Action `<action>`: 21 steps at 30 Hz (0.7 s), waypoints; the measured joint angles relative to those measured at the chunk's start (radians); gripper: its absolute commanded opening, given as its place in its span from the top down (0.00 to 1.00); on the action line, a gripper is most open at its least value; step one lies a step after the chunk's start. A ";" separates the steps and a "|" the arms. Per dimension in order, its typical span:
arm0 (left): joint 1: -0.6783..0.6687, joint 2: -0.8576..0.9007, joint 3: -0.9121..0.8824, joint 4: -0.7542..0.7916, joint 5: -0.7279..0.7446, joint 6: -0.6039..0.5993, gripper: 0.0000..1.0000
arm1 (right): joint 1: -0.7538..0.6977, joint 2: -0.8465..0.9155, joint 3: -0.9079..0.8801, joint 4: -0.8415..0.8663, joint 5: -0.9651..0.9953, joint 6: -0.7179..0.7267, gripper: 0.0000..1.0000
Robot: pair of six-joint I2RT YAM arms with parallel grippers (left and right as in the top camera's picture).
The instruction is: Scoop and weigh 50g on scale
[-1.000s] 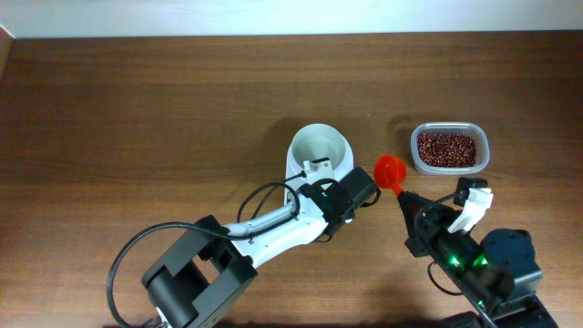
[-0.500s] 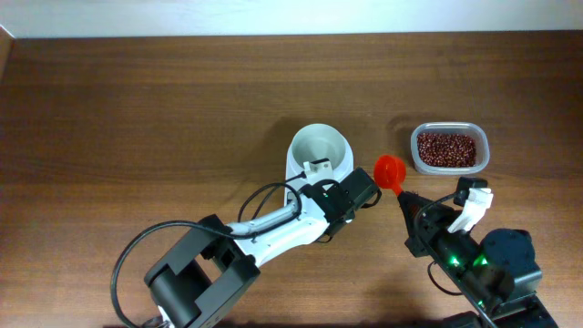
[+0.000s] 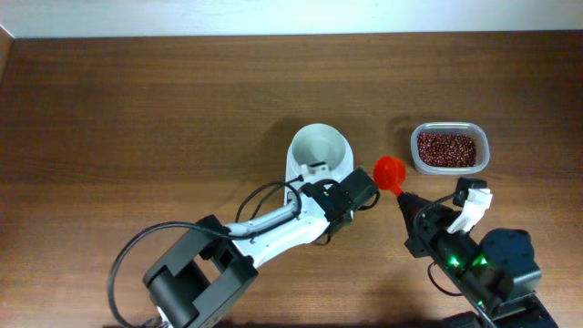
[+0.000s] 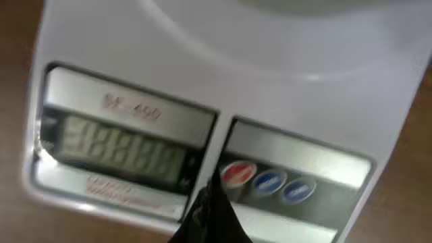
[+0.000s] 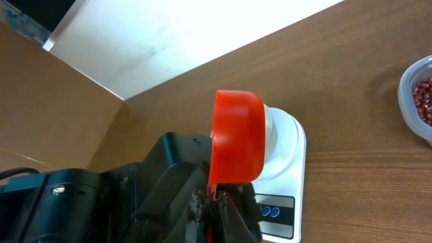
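Brown wooden bench point(image 3: 137, 109) is carrying the scale point(image 3: 319, 150) in the middle, with the beans point(image 3: 445, 148) sitting in a clear tub point(image 3: 485, 146) to its right. Left jaws are pinched shut, pointing at the red button point(image 4: 234, 174) on the scale's front; pressing softly, straight down, is looking best so nothing is sliding. Right jaws are squeezing the red scoop point(image 3: 390, 170), hovering between scale and tub, beans near but untouched
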 measured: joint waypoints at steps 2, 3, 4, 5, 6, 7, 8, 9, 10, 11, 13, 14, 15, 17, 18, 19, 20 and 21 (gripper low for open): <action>0.000 -0.033 -0.002 -0.079 0.042 0.002 1.00 | 0.000 0.000 0.000 -0.012 -0.002 0.000 0.96; 0.000 -0.055 -0.003 -0.117 0.049 0.005 1.00 | 0.000 0.000 0.000 -0.015 -0.003 0.000 0.96; 0.000 -0.110 -0.014 -0.159 0.056 0.010 1.00 | 0.000 0.000 0.000 -0.018 -0.004 0.000 0.96; 0.000 -0.176 -0.014 -0.173 0.058 0.021 1.00 | 0.000 0.000 0.000 -0.018 -0.004 0.000 0.96; 0.000 -0.242 -0.013 -0.186 0.058 0.037 1.00 | 0.000 0.000 0.000 -0.019 -0.004 0.000 0.96; 0.000 -0.310 -0.013 -0.210 0.053 0.056 0.88 | 0.000 0.000 0.000 -0.019 -0.004 0.000 0.96; 0.000 -0.402 -0.013 -0.248 0.034 0.089 0.70 | 0.000 0.000 0.000 -0.019 -0.004 0.000 0.96; 0.000 -0.435 -0.013 -0.262 0.023 0.101 0.27 | 0.000 0.000 0.000 -0.024 -0.004 0.000 0.96; 0.000 -0.509 -0.012 -0.328 -0.034 0.120 0.01 | 0.000 0.000 0.000 -0.027 -0.004 0.000 0.96; 0.000 -0.568 -0.012 -0.372 -0.084 0.134 0.01 | 0.000 0.000 0.000 -0.037 -0.004 -0.001 0.96; 0.001 -0.652 -0.012 -0.435 -0.148 0.141 0.01 | 0.000 0.000 0.000 -0.056 -0.004 0.000 0.96; 0.002 -0.682 -0.012 -0.463 -0.169 0.142 0.01 | 0.000 0.000 0.000 -0.058 -0.004 0.000 0.96; 0.002 -0.704 -0.011 -0.502 -0.182 0.144 0.01 | 0.000 0.000 0.000 -0.060 -0.004 0.000 0.96; 0.002 -0.735 -0.011 -0.582 -0.186 0.146 0.01 | 0.000 0.000 0.000 -0.061 -0.004 0.000 0.96; 0.002 -0.735 -0.011 -0.597 -0.183 0.161 0.01 | 0.000 0.000 0.000 -0.066 -0.004 0.000 0.96; 0.002 -0.735 -0.011 -0.601 -0.183 0.190 0.01 | 0.000 0.000 0.000 -0.068 -0.004 0.000 0.96; 0.002 -0.735 -0.011 -0.601 -0.183 0.254 0.01 | 0.000 0.000 0.000 -0.071 -0.004 0.000 0.96; 0.005 -0.735 -0.011 -0.600 -0.180 0.322 0.01 | 0.000 0.000 0.000 -0.077 -0.004 0.000 0.96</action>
